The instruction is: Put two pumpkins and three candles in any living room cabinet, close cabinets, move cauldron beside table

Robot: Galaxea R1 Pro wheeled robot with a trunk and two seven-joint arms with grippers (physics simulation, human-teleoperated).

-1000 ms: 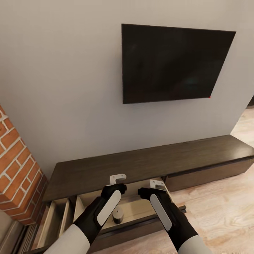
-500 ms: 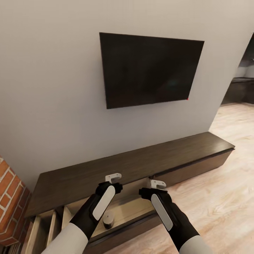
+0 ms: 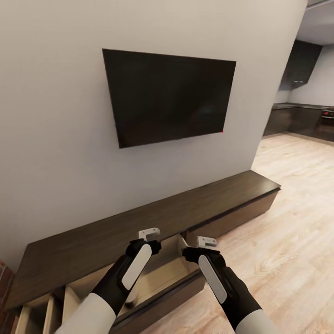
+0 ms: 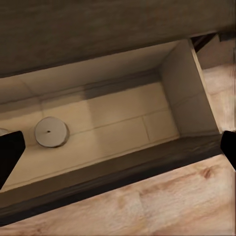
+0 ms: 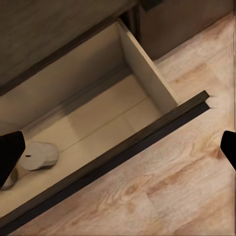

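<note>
The cabinet (image 3: 153, 218) runs low and dark brown along the wall, with its middle drawer (image 3: 160, 278) pulled out under my hands. A stubby candle (image 4: 51, 131) stands on the drawer's pale floor. It also shows as the candle (image 5: 40, 155) in the right wrist view, where the edge of a second one (image 5: 7, 180) peeks out beside a fingertip. My left gripper (image 3: 149, 233) and right gripper (image 3: 207, 241) hover side by side above the drawer. Both are open and hold nothing. The pumpkins, the cauldron and the table are out of view.
A black TV (image 3: 169, 95) hangs on the grey wall above the cabinet. More open drawers (image 3: 41, 308) show at the lower left. Light wood floor (image 3: 287, 232) stretches right towards a dark kitchen (image 3: 301, 106).
The camera has swung right, so the TV and cabinet slid left, the brick column almost left the picture and the kitchen appeared. Both arms keep their pose.
</note>
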